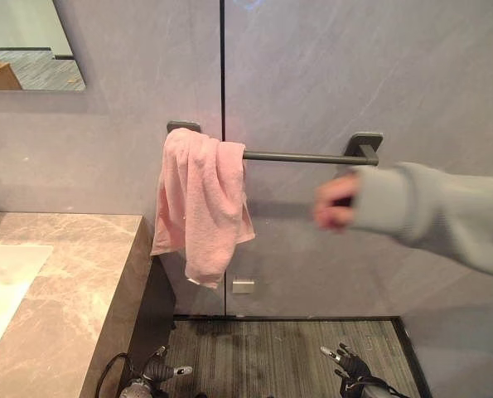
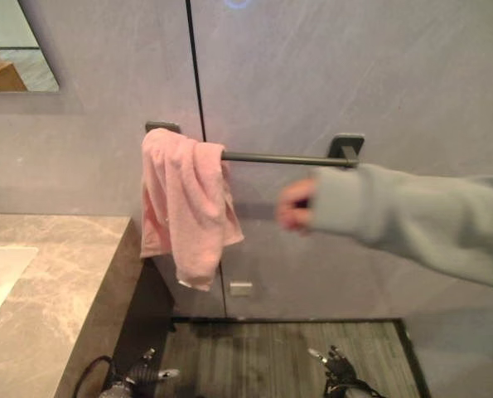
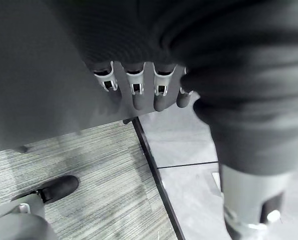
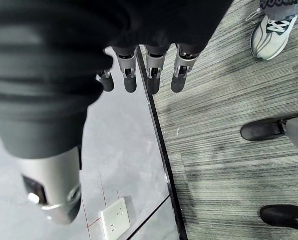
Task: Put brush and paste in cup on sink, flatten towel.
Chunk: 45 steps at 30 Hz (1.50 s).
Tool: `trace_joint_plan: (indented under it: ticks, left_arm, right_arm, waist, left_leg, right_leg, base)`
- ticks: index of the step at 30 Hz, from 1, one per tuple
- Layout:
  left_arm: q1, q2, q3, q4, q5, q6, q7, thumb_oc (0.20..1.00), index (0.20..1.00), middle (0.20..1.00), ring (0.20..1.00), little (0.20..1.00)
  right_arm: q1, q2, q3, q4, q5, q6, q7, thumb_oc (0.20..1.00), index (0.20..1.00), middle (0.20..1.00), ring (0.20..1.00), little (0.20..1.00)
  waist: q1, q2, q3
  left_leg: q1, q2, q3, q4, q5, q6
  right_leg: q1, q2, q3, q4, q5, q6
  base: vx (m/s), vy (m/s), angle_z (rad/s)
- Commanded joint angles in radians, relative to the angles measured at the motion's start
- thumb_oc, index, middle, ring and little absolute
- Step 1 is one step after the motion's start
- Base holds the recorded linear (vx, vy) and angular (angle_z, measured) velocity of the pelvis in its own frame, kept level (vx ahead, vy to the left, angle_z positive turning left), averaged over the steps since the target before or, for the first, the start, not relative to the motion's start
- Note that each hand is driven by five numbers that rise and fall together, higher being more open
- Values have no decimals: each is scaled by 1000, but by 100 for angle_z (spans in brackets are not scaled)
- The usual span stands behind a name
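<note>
While the pink towel [image 1: 198, 207] hangs bunched at the left end of the dark wall rail [image 1: 304, 157], both robot hands hang low near the floor, well apart from it. The left hand [image 1: 161, 370] has its fingers [image 3: 135, 90] loosely extended with nothing in them; the right hand [image 1: 347, 363] is the same, fingers [image 4: 152, 75] relaxed and empty. A person's arm in a grey sleeve [image 1: 432, 215] reaches in from the right, the hand [image 1: 335, 205] just below the rail's right bracket.

The towel looks soft, light and floppy, so it should drape and slide along the rail readily; the best hold is probably on the lower hanging edge or a corner, pulling sideways along the bar to spread it flat. Pinching it mid-bunch would likely just drag the whole lump.

Count: one towel, one rail, one stone tabletop [image 1: 72, 298] at left with one white sink [image 1: 2, 274] set into it. Brush, paste and cup I cannot spot here.
</note>
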Motion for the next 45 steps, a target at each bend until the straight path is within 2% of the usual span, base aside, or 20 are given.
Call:
trace_joint_plan:
  ticks: [1, 4, 7, 10, 11, 12, 17, 18, 23, 25, 30, 33, 41, 45]
  left_arm:
    - [-73, 1, 19, 45, -20, -22, 28, 1000, 1000, 1000, 1000, 1000]
    - [-67, 12, 19, 22, -14, -25, 33, 1000, 1000, 1000, 1000, 1000]
    - [-44, 50, 10, -93, 14, -34, 32, 1000, 1000, 1000, 1000, 1000]
    - [4, 113, 13, -248, 52, -46, 14, 1000, 1000, 1000, 1000, 1000]
    - [35, 164, 23, -340, 79, -59, -5, 1000, 1000, 1000, 1000, 1000]
    - [37, 165, 23, -342, 79, -58, -6, 1000, 1000, 1000, 1000, 1000]
    - [82, 277, 45, -563, 117, -91, -44, 1000, 1000, 1000, 1000, 1000]
    - [84, 334, 50, -689, 106, -99, -74, 1000, 1000, 1000, 1000, 1000]
    - [63, 432, 39, -912, 27, -106, -141, 1000, 1000, 1000, 1000, 1000]
    - [69, 461, 39, -978, -31, -108, -174, 1000, 1000, 1000, 1000, 1000]
    - [87, 525, 85, -1159, -156, -111, -219, 1000, 1000, 1000, 1000, 1000]
    - [123, 564, 171, -1270, -245, -115, -219, 1000, 1000, 1000, 1000, 1000]
    - [173, 658, 372, -1368, -373, -117, -187, 1000, 1000, 1000, 1000, 1000]
    - [153, 664, 411, -1319, -400, -120, -153, 1000, 1000, 1000, 1000, 1000]
  right_arm:
    - [-51, 19, -6, -26, 6, -23, -16, 1000, 1000, 1000, 1000, 1000]
    - [-52, 9, 4, -81, -11, -32, -28, 1000, 1000, 1000, 1000, 1000]
    - [-40, -22, 20, -235, -43, -45, -38, 1000, 1000, 1000, 1000, 1000]
    - [-3, -75, 24, -412, -107, -53, -35, 1000, 1000, 1000, 1000, 1000]
    - [21, -110, 12, -508, -136, -60, -27, 1000, 1000, 1000, 1000, 1000]
    - [22, -110, 12, -509, -137, -60, -27, 1000, 1000, 1000, 1000, 1000]
    - [56, -169, -20, -677, -126, -82, 8, 1000, 1000, 1000, 1000, 1000]
    - [48, -197, -11, -752, -116, -80, 32, 1000, 1000, 1000, 1000, 1000]
    - [31, -252, 19, -878, -57, -56, 85, 1000, 1000, 1000, 1000, 1000]
    - [26, -266, 35, -908, -46, -45, 100, 1000, 1000, 1000, 1000, 1000]
    - [-17, -298, 71, -982, -16, -33, 120, 1000, 1000, 1000, 1000, 1000]
    - [-76, -300, 103, -998, -9, -31, 114, 1000, 1000, 1000, 1000, 1000]
    - [-192, -291, 160, -1018, -7, -12, 91, 1000, 1000, 1000, 1000, 1000]
    - [-248, -283, 185, -1034, -3, -9, 77, 1000, 1000, 1000, 1000, 1000]
  waist:
    - [21, -22, 17]
    - [23, -21, 20]
    - [24, -20, 29]
    - [26, -23, 35]
    - [29, -25, 38]
    - [29, -25, 37]
    - [35, -31, 46]
    - [35, -34, 48]
    - [31, -39, 47]
    - [31, -39, 45]
    - [39, -40, 44]
    - [52, -39, 46]
    - [100, -41, 70]
    - [119, -46, 87]
  left_leg:
    - [49, -39, 32, 7, -36, -3]
    - [49, -40, 32, 7, -37, -2]
    - [47, -40, 30, 7, -36, 0]
    - [44, -41, 28, 7, -35, 0]
    - [43, -41, 28, 7, -36, 0]
    - [43, -41, 28, 7, -36, 0]
    - [31, -39, 22, 7, -32, -1]
    - [27, -41, 21, 7, -31, -1]
    - [16, -41, 20, 7, -16, -1]
    - [23, -41, 20, 7, -29, -1]
    - [28, -45, 19, 7, -32, 3]
    - [29, -48, 15, 7, -30, 6]
    - [1, -54, 0, 7, -17, 9]
    - [-25, -57, -8, 7, -8, 9]
  right_leg:
    - [-18, -52, -13, 28, 44, 66]
    - [-20, -52, -13, 28, 43, 67]
    - [-24, -53, -11, 32, 42, 68]
    - [-24, -54, -16, 32, 42, 71]
    - [-24, -55, -18, 30, 41, 73]
    - [-23, -55, -19, 30, 41, 74]
    - [-30, -60, -28, 30, 43, 79]
    - [-35, -61, -30, 30, 47, 81]
    - [-48, -64, -30, 35, 61, 82]
    - [-43, -64, -30, 35, 54, 83]
    - [-39, -68, -32, 38, 54, 83]
    - [-37, -70, -33, 36, 57, 83]
    - [-52, -73, -42, 30, 69, 82]
    - [-67, -74, -53, 26, 75, 82]
  base:
    - [0, 0, 0]
    - [0, 0, 0]
    - [0, 0, 0]
    - [0, 0, 0]
    - [0, 0, 0]
    - [0, 0, 0]
    - [-5, -1, 1]
    - [-32, -4, 3]
    - [-22, -4, 2]
    - [0, 0, 0]
    - [0, 0, 0]
    - [-1, 2, 1]
    - [-23, 3, 5]
    - [-31, 0, 14]
